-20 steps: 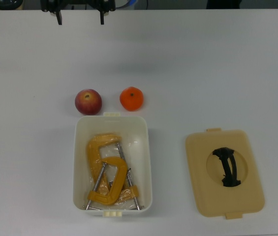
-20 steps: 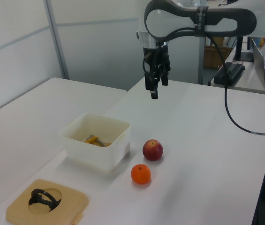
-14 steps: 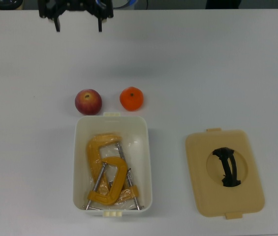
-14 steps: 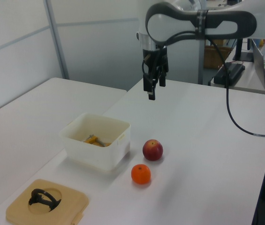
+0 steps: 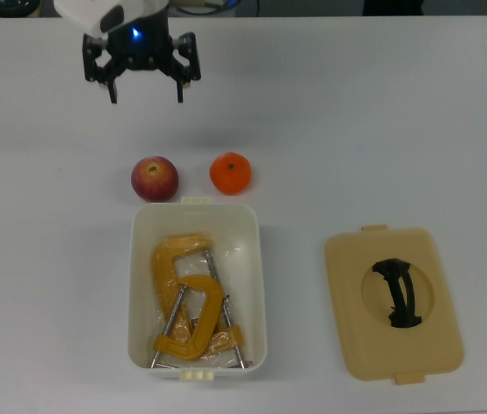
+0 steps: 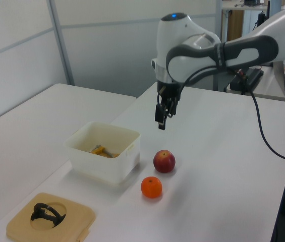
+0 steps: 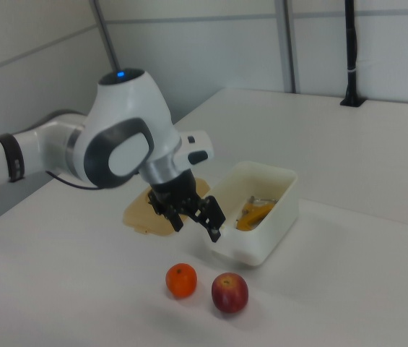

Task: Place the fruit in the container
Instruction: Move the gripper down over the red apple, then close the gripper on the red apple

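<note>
A red apple [image 5: 154,178] [image 6: 164,161] [image 7: 229,293] and a bright orange [image 5: 230,172] [image 6: 152,187] [image 7: 181,280] rest side by side on the white table, just outside one short end of the white tub [image 5: 139,285] [image 6: 100,164] [image 7: 268,232]. Two yellow clamps [image 5: 190,297] lie inside the tub. My gripper [image 5: 146,92] [image 6: 160,121] [image 7: 197,227] hangs open in the air beyond the fruit, above and apart from both, nothing between its fingers.
A flat tan lid [image 5: 393,302] [image 6: 50,218] with a black handle lies on the table at the top view's right of the tub. The arm's black cable [image 6: 255,126] runs off at the left view's right.
The gripper has come down from the top view's upper edge toward the fruit, still open. The fruit, tub and lid have not moved.
</note>
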Tool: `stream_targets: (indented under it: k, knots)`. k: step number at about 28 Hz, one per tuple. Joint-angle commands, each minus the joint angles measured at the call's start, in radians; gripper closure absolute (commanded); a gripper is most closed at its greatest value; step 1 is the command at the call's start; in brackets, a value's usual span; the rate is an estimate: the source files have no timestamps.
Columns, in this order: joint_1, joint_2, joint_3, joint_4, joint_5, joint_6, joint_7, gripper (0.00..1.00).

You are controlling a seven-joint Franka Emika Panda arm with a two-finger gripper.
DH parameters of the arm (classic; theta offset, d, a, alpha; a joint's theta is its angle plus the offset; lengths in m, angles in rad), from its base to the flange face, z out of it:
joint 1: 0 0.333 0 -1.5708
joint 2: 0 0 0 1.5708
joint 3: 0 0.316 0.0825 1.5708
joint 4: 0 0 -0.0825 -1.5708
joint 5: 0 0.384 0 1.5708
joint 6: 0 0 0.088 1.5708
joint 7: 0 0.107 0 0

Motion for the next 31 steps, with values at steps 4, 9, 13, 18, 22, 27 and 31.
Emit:
stream_targets:
  k: [4, 9, 13, 18, 22, 27, 31]
  knots:
    - [0.005, 0.036, -0.005, -0.119, 0.018, 0.163, -0.051, 0.0]
    - [0.004, 0.11, -0.005, -0.11, 0.013, 0.189, -0.051, 0.0]
    - [0.004, 0.154, -0.005, -0.105, 0.007, 0.24, -0.049, 0.0]
    - [0.004, 0.208, -0.004, -0.087, -0.002, 0.251, -0.048, 0.0]
    - [0.004, 0.24, -0.002, -0.081, -0.033, 0.252, -0.046, 0.0]
    - [0.004, 0.274, -0.001, -0.063, -0.058, 0.258, -0.037, 0.0]
    - [0.004, 0.278, -0.001, -0.063, -0.087, 0.258, -0.037, 0.28]
